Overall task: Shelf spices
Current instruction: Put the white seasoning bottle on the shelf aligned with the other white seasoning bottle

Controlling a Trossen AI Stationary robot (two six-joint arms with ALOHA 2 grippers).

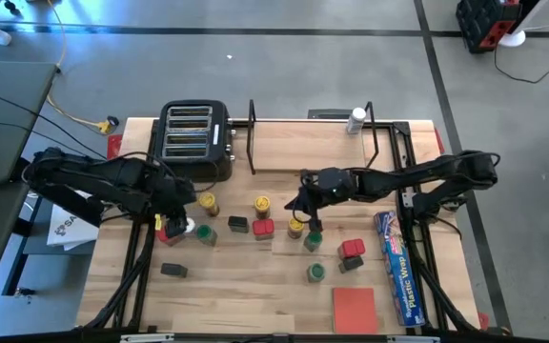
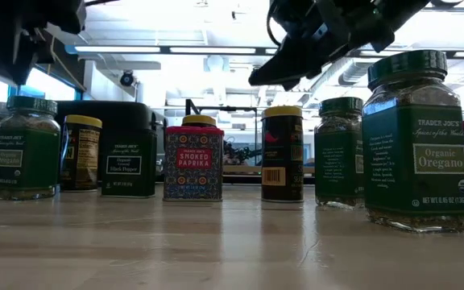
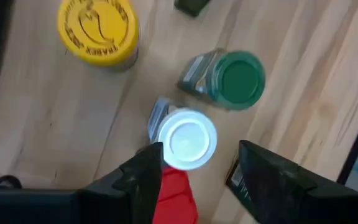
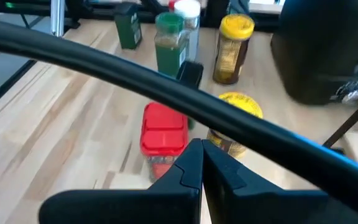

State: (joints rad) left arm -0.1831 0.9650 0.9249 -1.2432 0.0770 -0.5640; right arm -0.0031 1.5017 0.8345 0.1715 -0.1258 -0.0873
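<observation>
Spices are scattered across the middle of the surface (image 1: 255,286), while the shelf (image 1: 317,143) stands along the far edge beside the toaster (image 1: 194,141), with only one white-capped bottle (image 1: 355,119) seen at its far rail. The left gripper (image 1: 174,225) is held near the left edge, directly over a white-lidded jar (image 3: 186,138); its fingers (image 3: 143,177) are about half open and hover above that jar without touching it. A green-lidded jar (image 3: 236,79) stands just beside it and a yellow-lidded jar (image 3: 97,30) a little further off. The right gripper (image 1: 303,202) is positioned over the centre of the surface, above a red tin (image 4: 163,134) and a yellow-lidded jar (image 4: 240,107); its fingers are pressed together and nothing is held.

The step in hand is judged to be the pick-up of the white-lidded jar by the left arm. A short descent is called for, then closure on the jar body without nudging the green-lidded neighbour, then a carry to the far edge.
</observation>
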